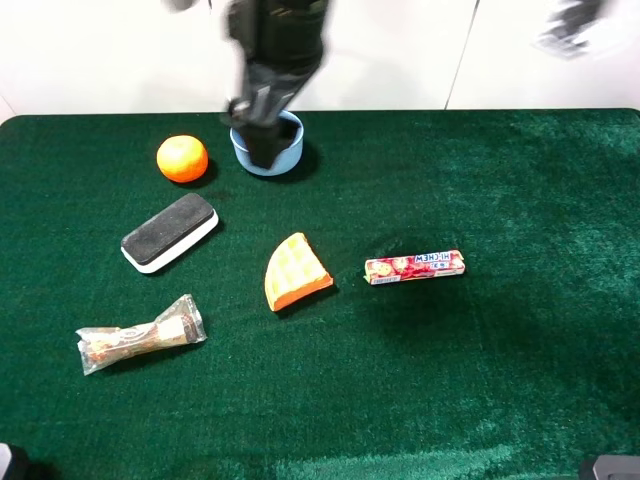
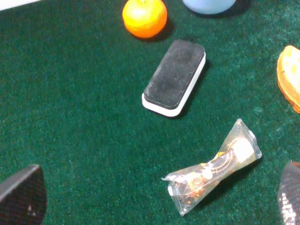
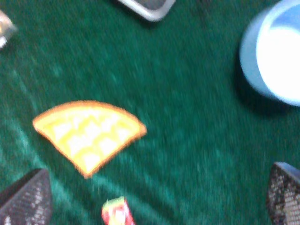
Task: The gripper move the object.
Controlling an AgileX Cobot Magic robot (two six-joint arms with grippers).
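Left wrist view is showing the small oblong snack bar in crinkly clear wrapper [image 2: 213, 168] lying near the green bench's [image 2: 70, 117] front-left corner, between the left hand's [image 2: 159, 199] spread fingers. Probably light, slippery, crushable; gripping across its middle looks best.
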